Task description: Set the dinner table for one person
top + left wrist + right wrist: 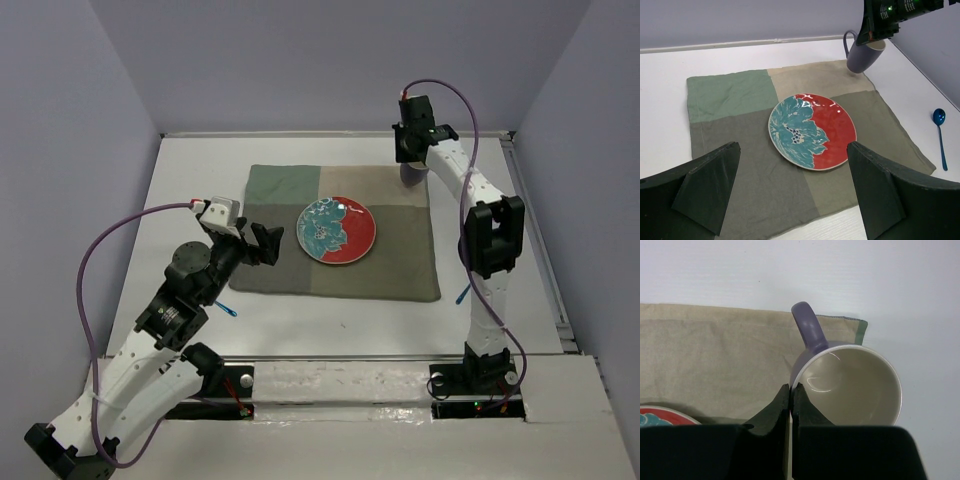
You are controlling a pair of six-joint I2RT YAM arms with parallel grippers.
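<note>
A red and teal plate (338, 230) lies in the middle of the green-and-beige mat (390, 270) on the white dinner table (200, 170). My right gripper (411, 160) is shut on the rim of a purple mug (413, 173) at the mat's far right corner; the wrist view shows its fingers (791, 387) pinching the mug's wall (855, 385), handle pointing away. The mug (862, 57) hangs slightly tilted; I cannot tell if it touches the table. My left gripper (268, 243) is open and empty over the mat's left edge, facing the plate (812, 131).
A blue spoon (462, 293) lies on the table right of the mat, also in the left wrist view (940, 135). Another small blue utensil (228, 308) lies under my left arm, near the mat's near left corner. Walls enclose the table on three sides.
</note>
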